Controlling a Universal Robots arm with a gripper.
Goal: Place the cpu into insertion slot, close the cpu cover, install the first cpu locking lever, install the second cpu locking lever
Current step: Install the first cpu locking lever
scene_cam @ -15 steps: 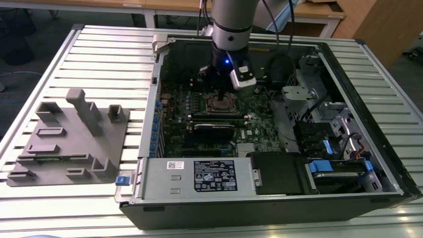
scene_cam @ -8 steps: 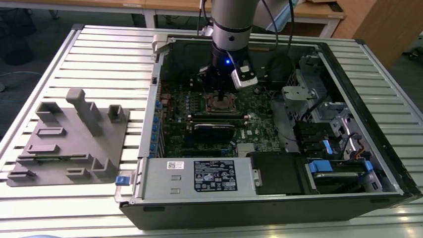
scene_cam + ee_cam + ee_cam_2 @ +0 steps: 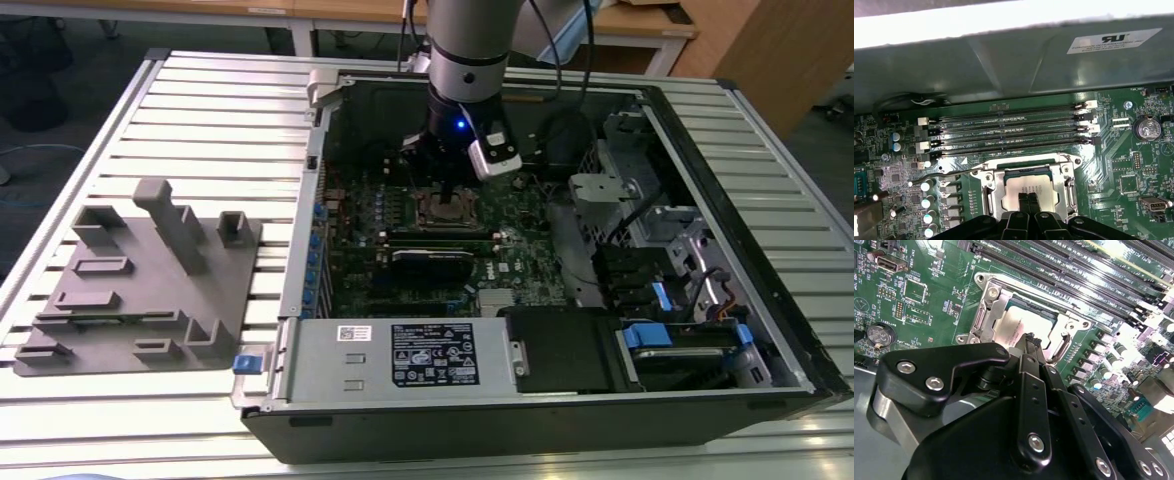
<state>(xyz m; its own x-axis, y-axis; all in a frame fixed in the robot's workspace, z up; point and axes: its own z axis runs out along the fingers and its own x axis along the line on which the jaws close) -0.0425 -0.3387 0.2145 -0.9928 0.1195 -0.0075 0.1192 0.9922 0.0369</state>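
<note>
Exterior view gives the large picture: the open computer case [image 3: 534,425] lies on the slatted table [image 3: 200,120], and the arm reaches down into it over the motherboard [image 3: 521,240]. On this board the insertion slot [image 3: 985,181] sits just beside the row of long memory slots [image 3: 1009,132], away from the board's corners.

The gripper [image 3: 1029,194] is narrow. Its fingers are pressed together, I see nothing between them, and the tips stand over the middle of the slot. The cpu cover [image 3: 997,197] seems to lie flat on the slot. The cpu [image 3: 1014,197] is inside, and its pale metal top shows through the cover's window. I cannot tell if the tips touch it.

A thin lever rod [image 3: 956,173] runs out from one corner of the slot toward the capacitors [image 3: 928,202]. I cannot tell if it is latched.

I judge these risks:
- **Pressing on the cpu:** if the tips push on its top and it is not fully seated, it may shift or the contacts under it may suffer.
- **Losing the lever:** the closed tips are small and the rod is thin and springy, so the rod may slip off them and jump back.
- **Side contact:** a sideways slide may bring the wide gripper links against the capacitors or the memory slot latches.
</note>
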